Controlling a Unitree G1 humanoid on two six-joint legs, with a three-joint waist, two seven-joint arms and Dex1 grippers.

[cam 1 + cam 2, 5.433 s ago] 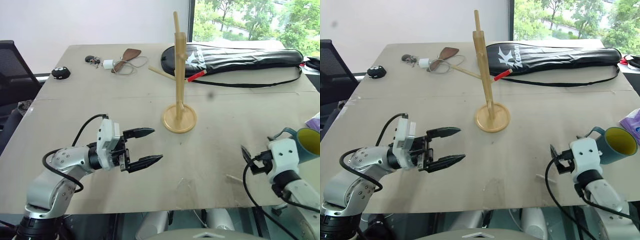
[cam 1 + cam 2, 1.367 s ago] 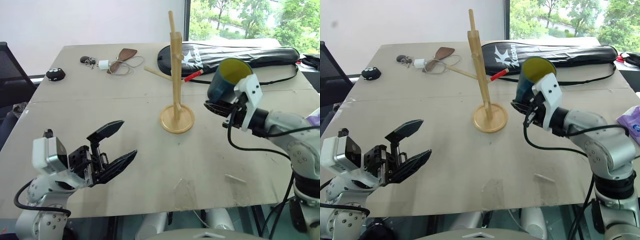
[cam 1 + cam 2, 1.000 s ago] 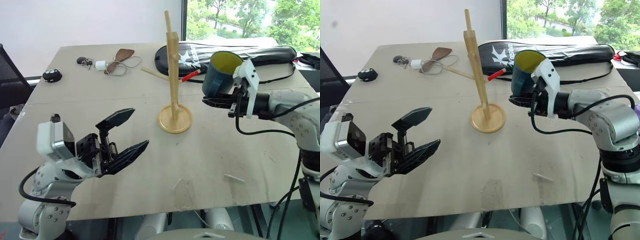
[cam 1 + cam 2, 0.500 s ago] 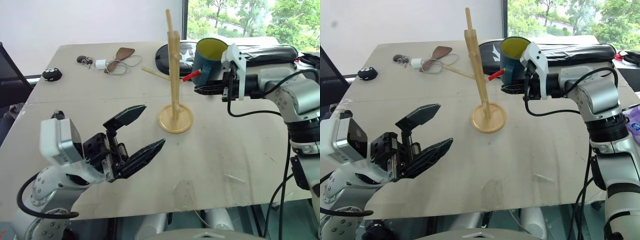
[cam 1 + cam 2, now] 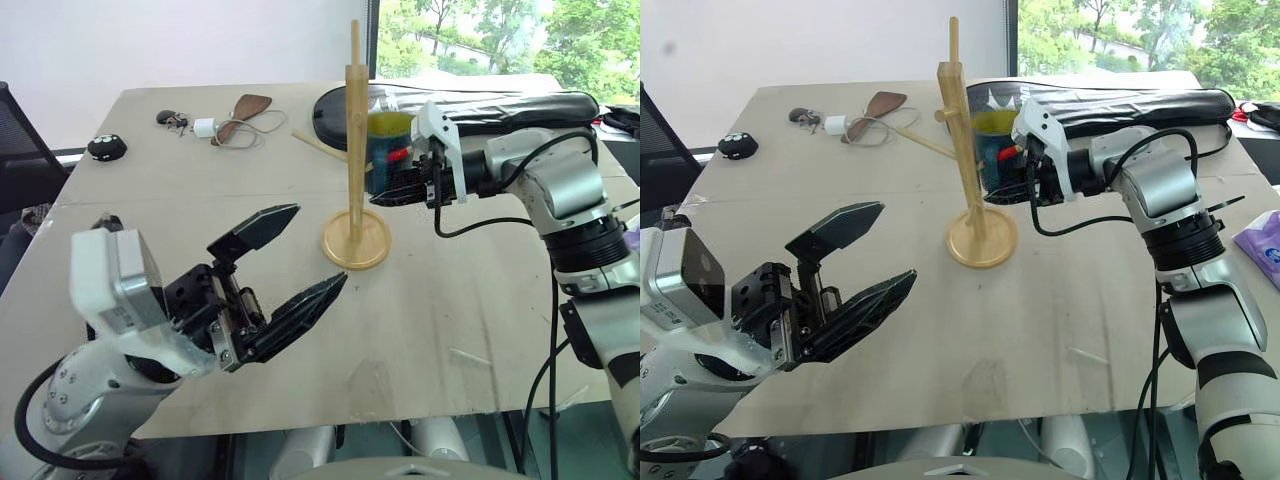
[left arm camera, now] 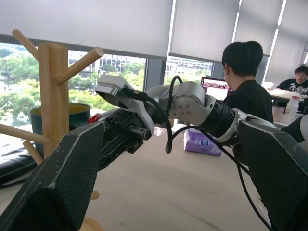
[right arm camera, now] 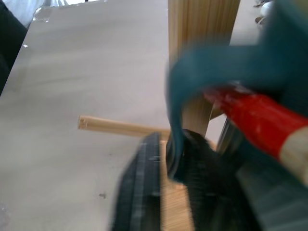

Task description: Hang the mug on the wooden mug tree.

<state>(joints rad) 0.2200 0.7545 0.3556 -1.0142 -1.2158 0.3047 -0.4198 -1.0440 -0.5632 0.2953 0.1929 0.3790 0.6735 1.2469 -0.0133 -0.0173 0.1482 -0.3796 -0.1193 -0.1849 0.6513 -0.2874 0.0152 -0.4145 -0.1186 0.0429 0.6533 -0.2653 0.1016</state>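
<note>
The wooden mug tree (image 5: 354, 170) stands mid-table on its round base. The teal mug (image 5: 388, 135) with a yellow inside sits right against the post. Its loop handle (image 7: 175, 120) is threaded over a red-tipped peg (image 7: 250, 120). My right gripper (image 5: 380, 193) reaches in from the right just under the mug. Its jaws are slightly open, with the bottom of the handle between them. My left gripper (image 5: 320, 245) hovers wide open and empty over the near left of the table, pointing toward the tree (image 6: 54, 96).
A long black racket bag (image 5: 500, 105) lies behind the tree. Keys, a white charger (image 5: 210, 128) and a brown case (image 5: 250, 108) sit at the far left, beside a black chair (image 5: 20, 130). A purple tissue pack (image 5: 1265, 240) is at the right edge. People sit beyond the table (image 6: 245, 86).
My right gripper carried the mug left and down against the post, putting its handle over the red-tipped peg, and its jaws have parted. The left gripper has moved closer to my eye cameras.
</note>
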